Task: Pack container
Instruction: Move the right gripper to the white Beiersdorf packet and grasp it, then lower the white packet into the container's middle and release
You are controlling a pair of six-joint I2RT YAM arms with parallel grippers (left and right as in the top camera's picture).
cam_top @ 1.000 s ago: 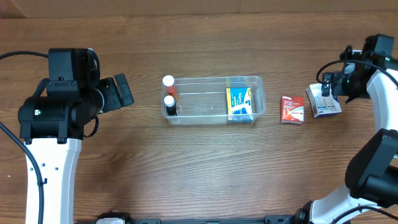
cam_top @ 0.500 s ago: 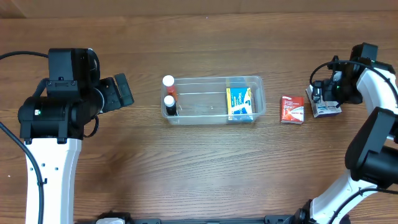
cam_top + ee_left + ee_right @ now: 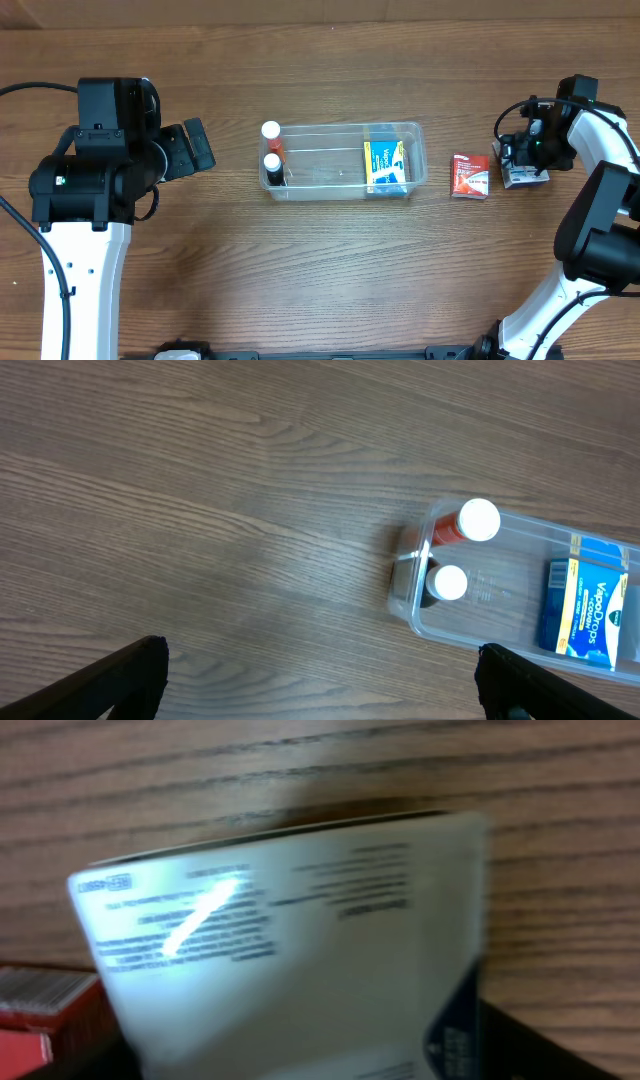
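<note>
The clear plastic container (image 3: pixel 330 165) sits mid-table and holds an orange bottle (image 3: pixel 271 131), a dark bottle (image 3: pixel 271 163), both with white caps, and a blue-and-yellow box (image 3: pixel 385 165). It also shows in the left wrist view (image 3: pixel 404 580). A red box (image 3: pixel 469 175) lies to its right. My right gripper (image 3: pixel 527 152) is down over a white box (image 3: pixel 520 179), which fills the right wrist view (image 3: pixel 290 940) between the fingers (image 3: pixel 310 1060). My left gripper (image 3: pixel 196 147) is open and empty, well left of the container; its fingers (image 3: pixel 320 675) hang over bare wood.
The table is dark wood. A corner of the red box (image 3: pixel 45 1005) shows just left of the white box in the right wrist view.
My right arm has swung left and down onto the white box, which now sits partly hidden under the gripper. The left arm and the container have not moved.
</note>
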